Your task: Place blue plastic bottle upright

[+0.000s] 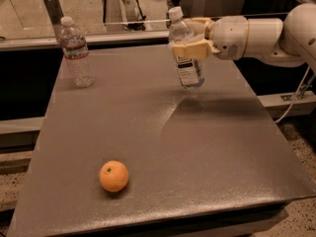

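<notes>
The blue plastic bottle (187,58) is clear with a pale blue tint, a white cap and a white label with dark print. It hangs nearly upright, cap up, with its base just above the grey table (163,142) at the far right. My gripper (190,42) comes in from the right on a white arm and is shut on the bottle's upper body, below the neck.
A clear ribbed bottle (76,53) with a red-and-white band stands upright at the table's far left. An orange (114,176) lies near the front left. A rail runs behind the table's far edge. A white cable hangs at the right.
</notes>
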`<state>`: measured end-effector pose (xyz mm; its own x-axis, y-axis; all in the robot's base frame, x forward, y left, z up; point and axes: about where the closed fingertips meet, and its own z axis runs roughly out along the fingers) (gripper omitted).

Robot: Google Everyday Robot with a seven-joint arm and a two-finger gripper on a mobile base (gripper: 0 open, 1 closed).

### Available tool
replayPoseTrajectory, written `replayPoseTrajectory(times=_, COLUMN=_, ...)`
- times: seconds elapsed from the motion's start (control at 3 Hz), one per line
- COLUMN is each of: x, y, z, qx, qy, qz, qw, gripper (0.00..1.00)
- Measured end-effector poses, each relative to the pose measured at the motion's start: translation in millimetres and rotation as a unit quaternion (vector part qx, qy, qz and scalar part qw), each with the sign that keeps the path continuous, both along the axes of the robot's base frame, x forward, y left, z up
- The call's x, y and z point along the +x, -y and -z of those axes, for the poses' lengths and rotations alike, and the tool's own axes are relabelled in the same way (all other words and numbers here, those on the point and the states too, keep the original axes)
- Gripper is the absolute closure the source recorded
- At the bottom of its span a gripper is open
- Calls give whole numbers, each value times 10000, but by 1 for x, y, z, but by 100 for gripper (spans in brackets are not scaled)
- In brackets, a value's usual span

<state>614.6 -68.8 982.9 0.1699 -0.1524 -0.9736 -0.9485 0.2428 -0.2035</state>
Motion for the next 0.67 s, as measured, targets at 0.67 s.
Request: replayPoseTrajectory(times=0.67, x=-12, y=6, z=11, qx=814, qy=434, qz=-428, qw=9948, gripper=100)
